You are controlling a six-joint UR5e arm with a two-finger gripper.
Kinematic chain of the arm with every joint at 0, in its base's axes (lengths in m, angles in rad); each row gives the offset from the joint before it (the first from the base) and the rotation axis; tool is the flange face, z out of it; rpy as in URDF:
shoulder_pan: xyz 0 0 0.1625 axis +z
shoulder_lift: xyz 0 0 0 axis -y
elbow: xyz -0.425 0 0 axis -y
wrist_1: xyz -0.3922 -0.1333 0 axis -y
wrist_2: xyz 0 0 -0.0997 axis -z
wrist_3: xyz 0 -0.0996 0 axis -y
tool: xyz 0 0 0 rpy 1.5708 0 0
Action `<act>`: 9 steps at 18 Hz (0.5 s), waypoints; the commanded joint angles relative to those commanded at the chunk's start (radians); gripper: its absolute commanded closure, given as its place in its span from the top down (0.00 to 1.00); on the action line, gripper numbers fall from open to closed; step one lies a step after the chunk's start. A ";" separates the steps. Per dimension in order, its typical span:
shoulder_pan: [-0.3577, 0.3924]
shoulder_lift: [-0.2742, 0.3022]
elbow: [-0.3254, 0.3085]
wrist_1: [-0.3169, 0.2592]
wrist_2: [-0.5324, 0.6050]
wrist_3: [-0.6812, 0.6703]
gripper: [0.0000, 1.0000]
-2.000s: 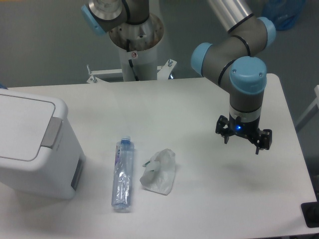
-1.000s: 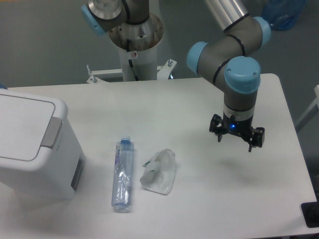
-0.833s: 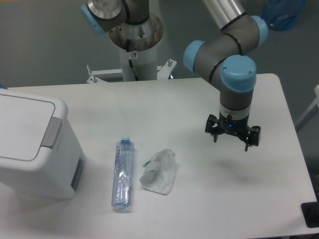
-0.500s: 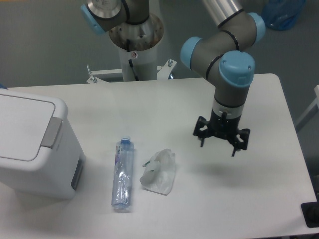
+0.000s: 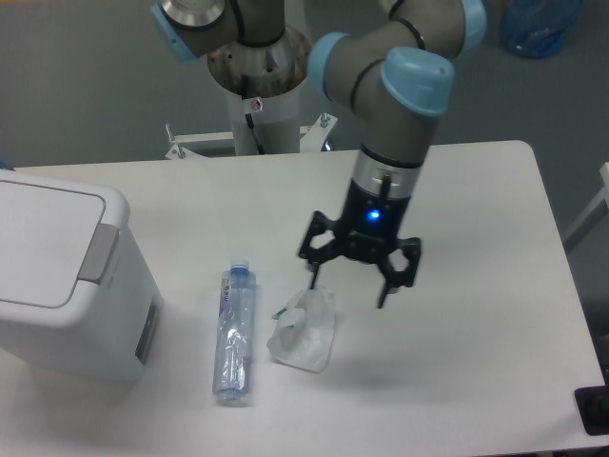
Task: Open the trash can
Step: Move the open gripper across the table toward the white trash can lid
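Observation:
The trash can is a large white boxy bin at the left edge of the table. Its flat white lid is down, with a grey push tab on its right edge. My gripper hangs open and empty above the table, far to the right of the bin, just above and right of a small translucent plastic bag.
A clear plastic bottle with a blue cap lies lengthwise between the bin and the bag. The robot's white base column stands behind the table. A dark object sits at the table's front right corner.
My gripper has moved left and a little toward the front, from the right half of the table to just over the plastic bag. It stays open. The bin, bottle and bag have not moved.

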 joint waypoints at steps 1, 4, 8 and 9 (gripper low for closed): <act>-0.006 0.014 0.000 0.000 -0.021 -0.014 1.00; -0.037 0.037 0.000 0.000 -0.087 -0.054 1.00; -0.068 0.055 -0.002 0.000 -0.149 -0.092 1.00; -0.077 0.057 -0.003 0.000 -0.149 -0.115 1.00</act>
